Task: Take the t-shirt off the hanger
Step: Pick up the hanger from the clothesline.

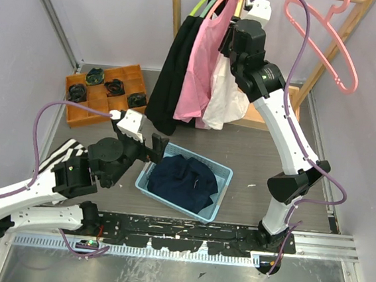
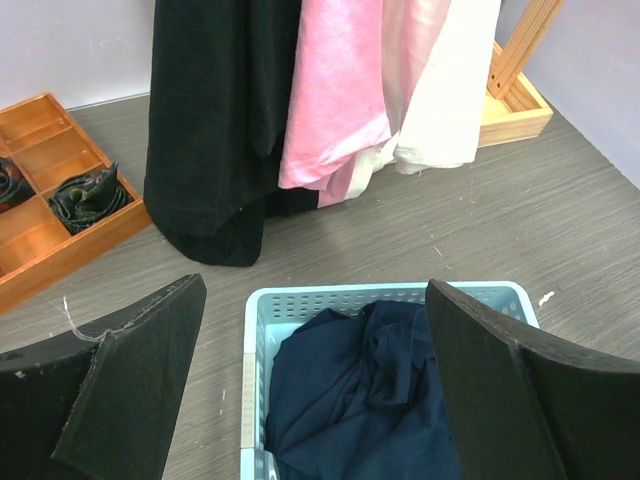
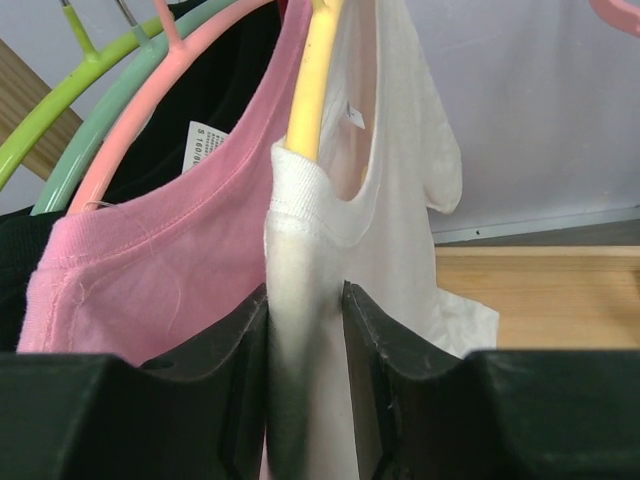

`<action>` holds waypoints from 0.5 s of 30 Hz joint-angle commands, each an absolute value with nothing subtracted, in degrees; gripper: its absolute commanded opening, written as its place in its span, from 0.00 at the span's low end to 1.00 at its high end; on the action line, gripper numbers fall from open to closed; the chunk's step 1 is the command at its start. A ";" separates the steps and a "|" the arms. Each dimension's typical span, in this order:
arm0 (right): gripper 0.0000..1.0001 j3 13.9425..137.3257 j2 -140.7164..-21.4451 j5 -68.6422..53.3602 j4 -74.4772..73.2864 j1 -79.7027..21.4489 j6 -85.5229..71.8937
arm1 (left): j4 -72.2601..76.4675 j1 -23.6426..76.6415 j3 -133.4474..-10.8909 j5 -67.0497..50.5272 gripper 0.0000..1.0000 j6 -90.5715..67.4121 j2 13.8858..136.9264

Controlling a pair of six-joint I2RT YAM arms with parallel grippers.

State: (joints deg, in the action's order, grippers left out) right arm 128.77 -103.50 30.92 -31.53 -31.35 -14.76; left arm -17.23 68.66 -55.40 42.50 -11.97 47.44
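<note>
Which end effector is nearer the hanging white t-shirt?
Right. The right end effector pinches the white t-shirt at its shoulder, just below the yellow hanger. The left end effector is open, raised well above the table near the blue basket, well short of the shirt.

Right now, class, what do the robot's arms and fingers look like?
Both arms are built alike: the left arm and right arm have white links and black joints, each with a purple cable looping along it. The left fingers and right fingers are flat, matte black wedges.
</note>
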 commanded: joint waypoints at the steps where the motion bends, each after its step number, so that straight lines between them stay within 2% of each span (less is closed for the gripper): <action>1: 0.37 129.08 -99.81 33.07 -31.17 -30.40 -13.67 | -14.58 68.47 -55.37 42.19 0.98 -11.48 47.70; 3: 0.36 128.87 -99.55 33.22 -31.29 -30.09 -13.43 | -14.46 68.47 -55.49 41.97 0.98 -11.40 47.91; 15: 0.07 128.41 -98.20 31.94 -30.84 -27.98 -11.89 | -13.76 68.38 -56.04 41.25 0.98 -11.05 49.21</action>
